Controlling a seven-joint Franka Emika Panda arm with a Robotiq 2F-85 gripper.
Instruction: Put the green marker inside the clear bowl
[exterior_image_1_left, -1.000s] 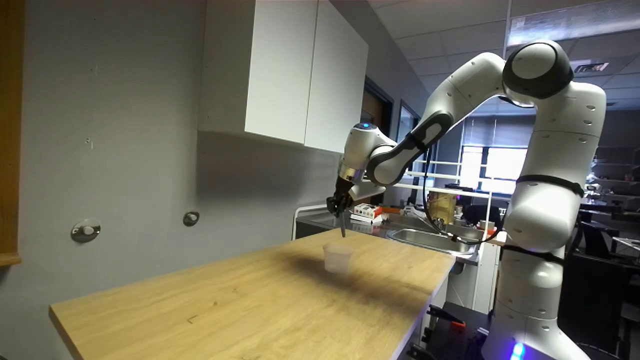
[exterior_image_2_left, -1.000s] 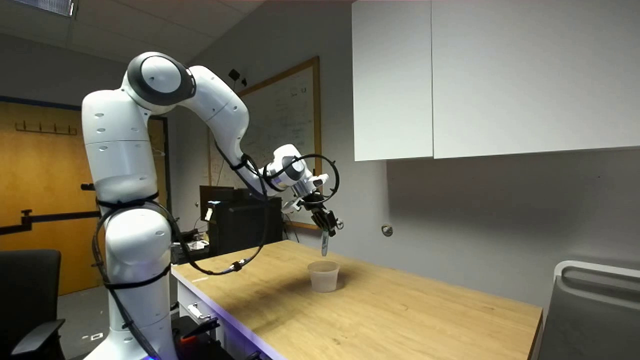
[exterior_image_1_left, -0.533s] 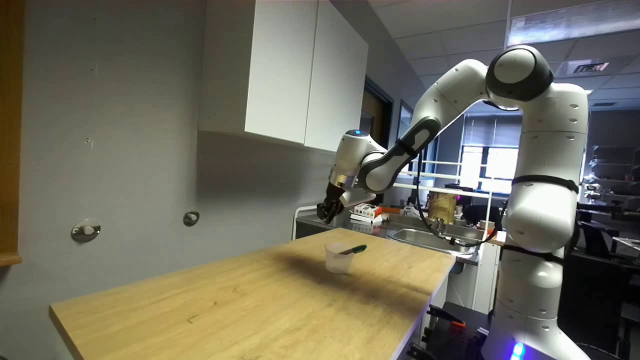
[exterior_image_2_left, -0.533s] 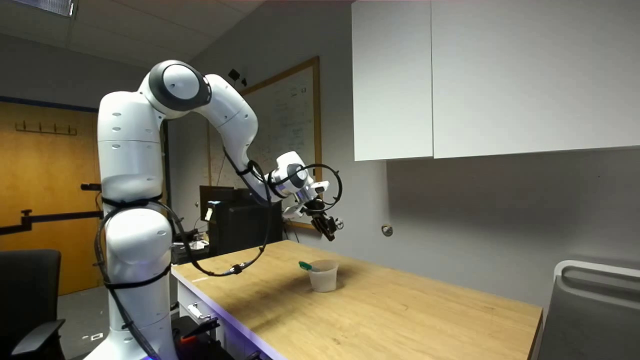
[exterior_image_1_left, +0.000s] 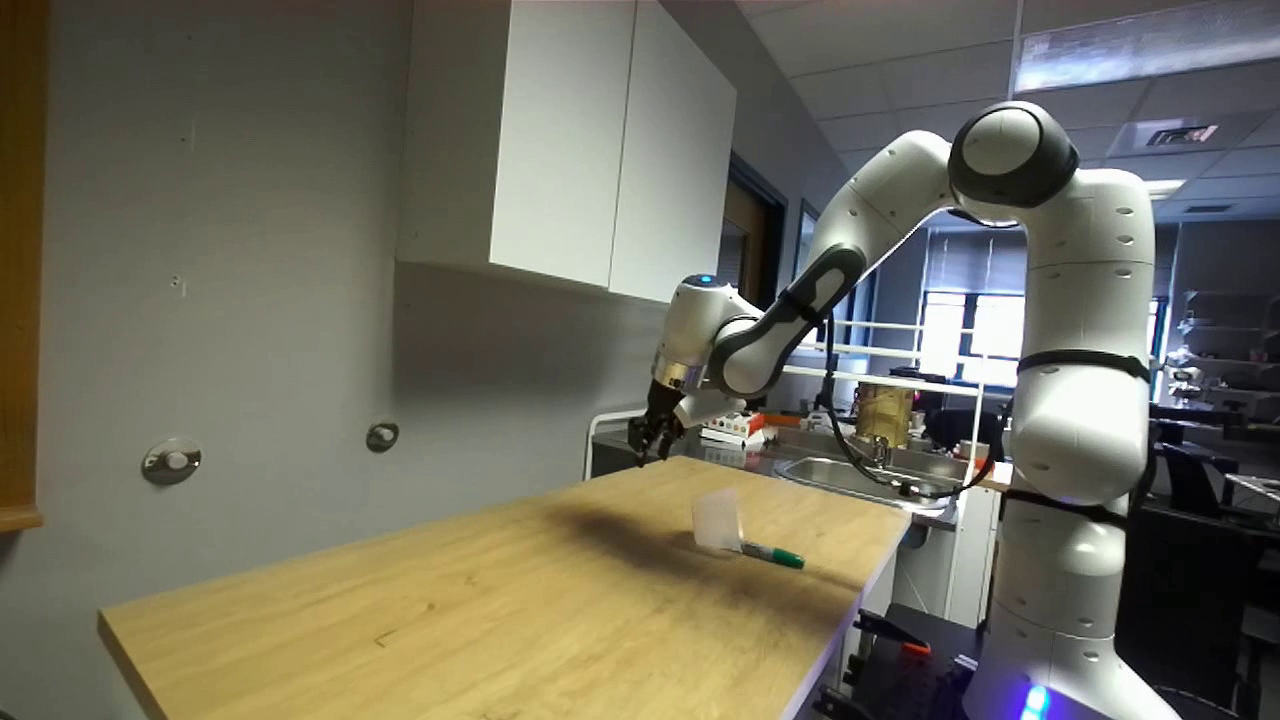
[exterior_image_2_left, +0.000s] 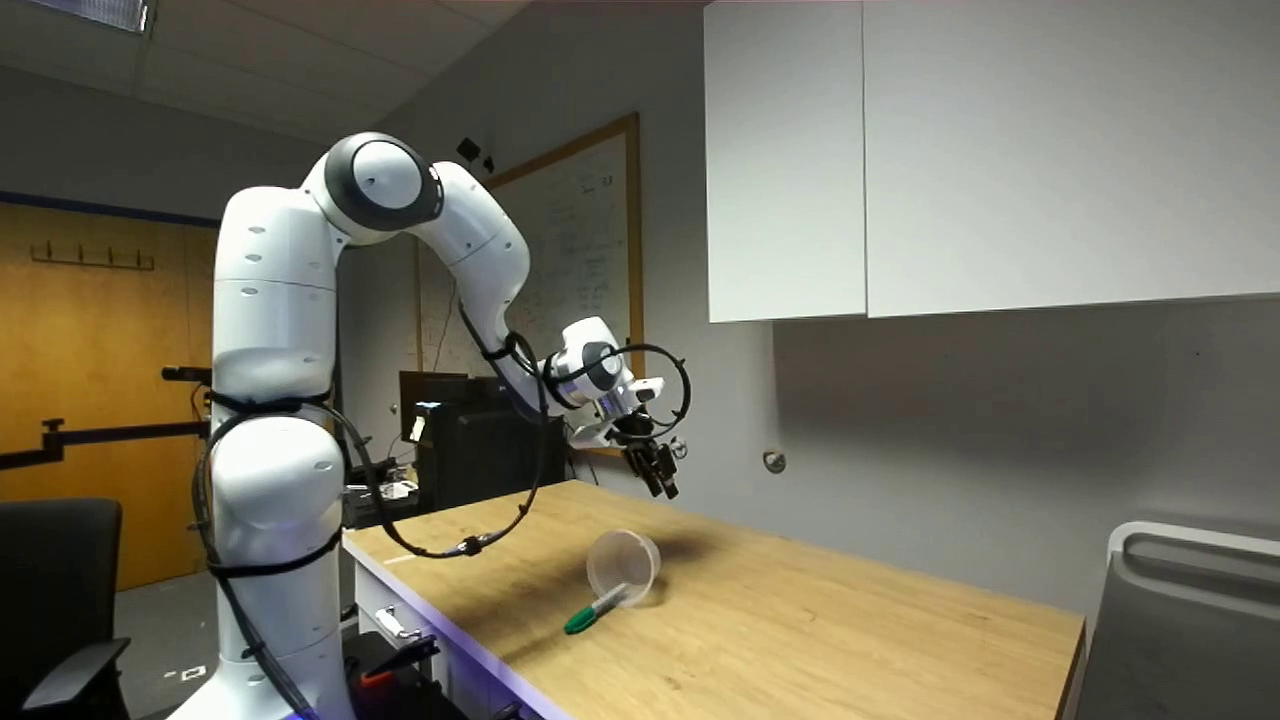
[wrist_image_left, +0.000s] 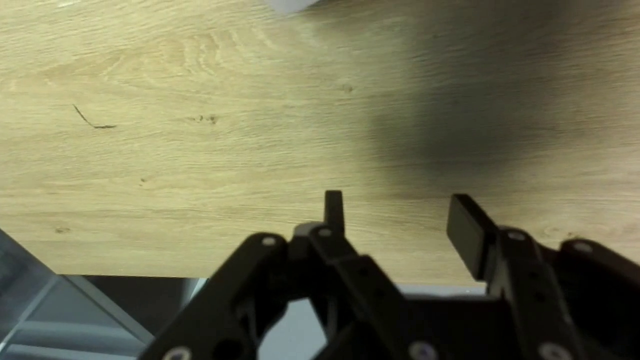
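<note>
Jaws parted wide, grip released, and it's the wood of the table (wrist_image_left: 225, 155) showing between those two fingers (wrist_image_left: 467, 235)! The gripper (wrist_image_left: 398, 215) hangs in the air over the table, apart from the clear bowl (exterior_image_2_left: 620, 560), and look, that bowl is over on its side! There's the green marker (exterior_image_2_left: 597, 608), pale end lying inside the mouth, green cap poking out past the rim.

Your table (exterior_image_2_left: 820, 640): light, wood-grained. On it you have: one clear bowl (exterior_image_2_left: 623, 562), tipped on its side; one green marker (exterior_image_2_left: 597, 608), green end outside, other end at the bowl's mouth.
</note>
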